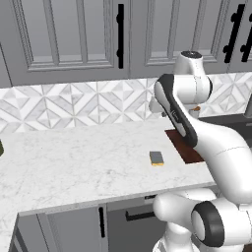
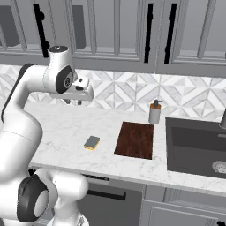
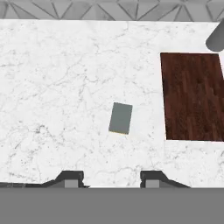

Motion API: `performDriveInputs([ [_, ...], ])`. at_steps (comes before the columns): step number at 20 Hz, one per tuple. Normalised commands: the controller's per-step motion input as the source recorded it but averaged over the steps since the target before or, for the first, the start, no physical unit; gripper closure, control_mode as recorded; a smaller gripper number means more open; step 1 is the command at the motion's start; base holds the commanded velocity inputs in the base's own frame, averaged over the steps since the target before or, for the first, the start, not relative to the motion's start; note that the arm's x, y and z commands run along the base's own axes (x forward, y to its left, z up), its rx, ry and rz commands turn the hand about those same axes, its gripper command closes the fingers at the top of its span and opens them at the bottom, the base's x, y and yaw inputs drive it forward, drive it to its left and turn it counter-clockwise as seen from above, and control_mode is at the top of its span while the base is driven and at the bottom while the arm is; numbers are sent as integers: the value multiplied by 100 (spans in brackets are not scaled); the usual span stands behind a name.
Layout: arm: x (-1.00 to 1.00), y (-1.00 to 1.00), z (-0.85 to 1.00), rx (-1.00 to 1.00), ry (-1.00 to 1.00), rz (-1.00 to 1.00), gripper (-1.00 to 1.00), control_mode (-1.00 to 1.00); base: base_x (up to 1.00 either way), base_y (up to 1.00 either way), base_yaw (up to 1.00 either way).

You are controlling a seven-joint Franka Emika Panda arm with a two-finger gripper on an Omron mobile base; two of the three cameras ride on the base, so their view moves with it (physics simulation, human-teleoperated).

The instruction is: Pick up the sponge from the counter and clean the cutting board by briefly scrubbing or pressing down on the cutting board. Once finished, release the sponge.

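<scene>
Well, we see the sponge [image 3: 120,118] lying free on the counter [image 3: 57,87], the cutting board [image 3: 192,96] near at its 3 o'clock. Our gripper [image 3: 111,177] hangs high above, fingers spread and empty.

One sponge [image 3: 120,118], one cutting board [image 3: 193,96], one soap dispenser [image 2: 155,112], one dark sink [image 2: 196,146], one white marble counter [image 3: 57,87], five black cabinet handles up top

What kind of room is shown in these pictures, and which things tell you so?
It is most likely a kitchen, rendered in simulation. A marble-look counter runs below grey cabinets and a tiled backsplash. A dark sink is set into it, beside a wooden cutting board and a sponge.
</scene>
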Motion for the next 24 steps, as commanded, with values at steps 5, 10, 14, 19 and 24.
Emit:
performDriveInputs([
  [5, -10, 2, -40, 0, 15, 0, -100, -100, 0, 0, 0],
  [10, -13, 10, -43, 0, 15, 0, -100, -100, 0, 0, 0],
  [14, -3, 10, -70, 5, 23, 0, -100, -100, 0, 0, 0],
  [19, 14, -1, -85, 0, 10, 0, -100, -100, 0, 0, 0],
  [24, 42, -2, -65, -2, 2, -3, -100, -100, 0, 0, 0],
])
